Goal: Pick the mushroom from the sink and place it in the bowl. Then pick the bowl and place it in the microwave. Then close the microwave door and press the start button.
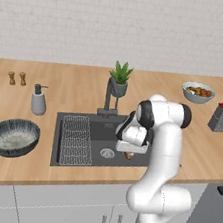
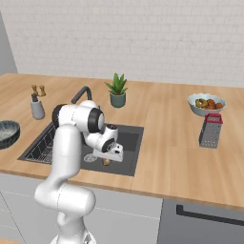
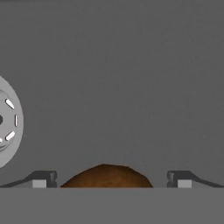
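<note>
The brown-capped mushroom (image 3: 106, 176) lies on the dark grey floor of the sink (image 3: 131, 78), right of the round steel drain (image 3: 8, 121). My gripper (image 3: 111, 179) hangs low in the basin, open, one fingertip on each side of the cap. From the left base view the mushroom (image 1: 129, 155) peeks out just under the hand (image 1: 131, 146); the right base view shows the mushroom (image 2: 106, 162) below the hand (image 2: 110, 153). The dark blue-grey bowl (image 1: 13, 137) stands on the counter left of the sink (image 1: 75, 128), and the bowl's edge (image 2: 7, 133) is at the far left. The microwave is out of view.
A wire rack (image 1: 76, 139) fills the sink's left part, with a dark faucet (image 1: 108, 98) and a potted plant (image 1: 120, 78) behind. A soap dispenser (image 1: 38, 99) and two small shakers (image 1: 16, 77) stand at left. A light-blue food bowl (image 1: 198, 92) and a grater (image 1: 222, 116) stand at right.
</note>
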Controlling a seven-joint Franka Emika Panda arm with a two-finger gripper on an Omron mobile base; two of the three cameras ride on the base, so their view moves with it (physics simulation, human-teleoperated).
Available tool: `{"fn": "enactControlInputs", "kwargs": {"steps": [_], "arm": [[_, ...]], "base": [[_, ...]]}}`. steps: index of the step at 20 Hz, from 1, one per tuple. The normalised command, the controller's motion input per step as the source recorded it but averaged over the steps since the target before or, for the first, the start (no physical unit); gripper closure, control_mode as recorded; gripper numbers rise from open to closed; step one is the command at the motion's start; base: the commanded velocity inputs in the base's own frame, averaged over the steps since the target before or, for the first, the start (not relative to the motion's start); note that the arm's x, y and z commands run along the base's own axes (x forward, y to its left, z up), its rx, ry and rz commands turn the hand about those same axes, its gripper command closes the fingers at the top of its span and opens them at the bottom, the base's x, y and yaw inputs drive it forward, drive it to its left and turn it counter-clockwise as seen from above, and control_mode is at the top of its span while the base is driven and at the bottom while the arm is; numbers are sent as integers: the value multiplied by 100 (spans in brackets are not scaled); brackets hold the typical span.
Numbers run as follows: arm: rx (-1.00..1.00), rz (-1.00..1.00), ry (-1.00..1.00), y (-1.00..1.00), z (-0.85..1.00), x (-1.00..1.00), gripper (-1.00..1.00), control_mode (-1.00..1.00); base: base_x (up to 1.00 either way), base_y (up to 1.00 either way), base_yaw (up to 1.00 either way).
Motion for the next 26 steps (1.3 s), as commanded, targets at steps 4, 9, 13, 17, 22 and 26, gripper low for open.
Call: {"fn": "enactControlInputs", "kwargs": {"steps": [4, 9, 13, 17, 22, 26], "arm": [[4, 0, 0, 4, -16, -14, -100, -100], [3, 0, 1, 10, -18, -15, 100, -100], [3, -1, 0, 13, -20, -31, 100, -100], [1, -3, -3, 6, -1, -51, 100, -100], [0, -1, -16, -28, 33, -66, 100, -100], [0, 0, -15, -72, 93, -18, 100, -100]], "base": [[0, 0, 0], [0, 0, 0], [0, 0, 0], [0, 0, 0], [0, 0, 0], [0, 0, 0]]}}
